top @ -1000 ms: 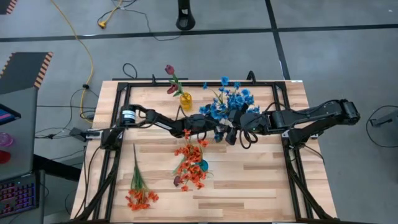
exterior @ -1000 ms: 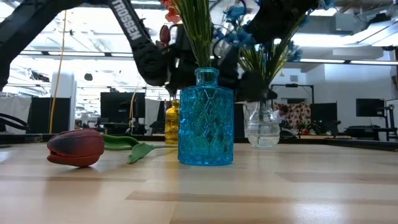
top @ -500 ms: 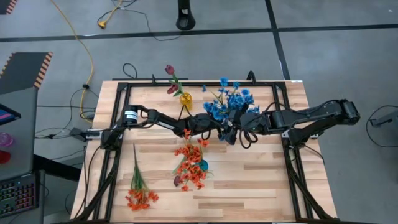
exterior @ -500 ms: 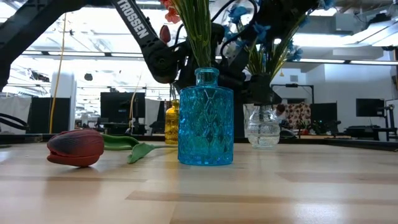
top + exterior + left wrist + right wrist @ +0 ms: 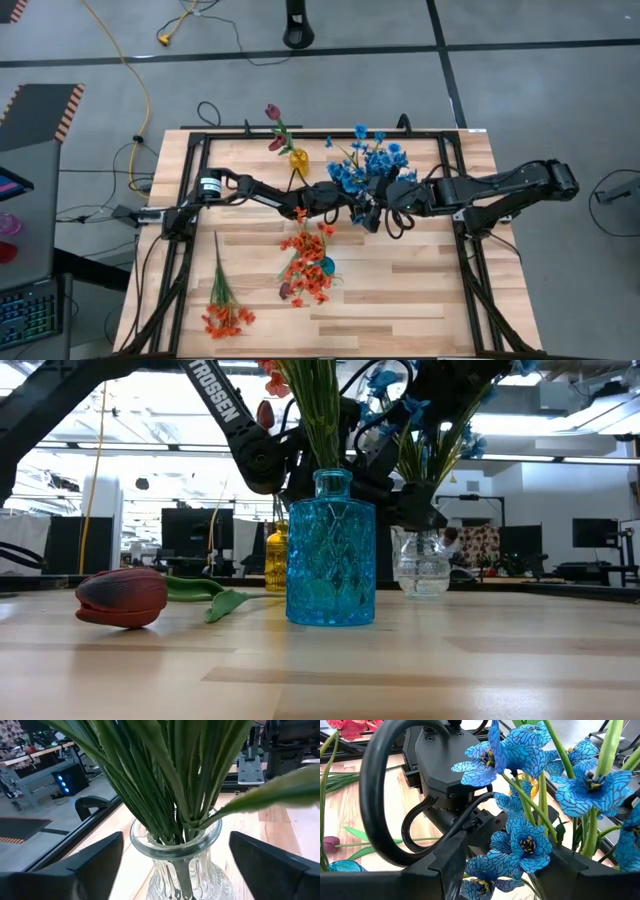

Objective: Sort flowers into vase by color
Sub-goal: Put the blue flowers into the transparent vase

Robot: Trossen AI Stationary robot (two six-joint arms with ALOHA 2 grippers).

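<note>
In the high view both arms meet at the upper middle of the table (image 5: 420,290), hiding the clear vase (image 5: 182,855) beneath blue flowers (image 5: 368,165). The left hand (image 5: 172,865) has its fingers spread either side of that vase's neck, touching nothing. The right hand (image 5: 505,865) is also spread apart among the blue blossoms. Orange-red flowers (image 5: 308,262) fill the blue vase (image 5: 331,550) at centre; another spray (image 5: 225,310) lies lower left. A maroon bud (image 5: 122,598) lies left in the low view.
</note>
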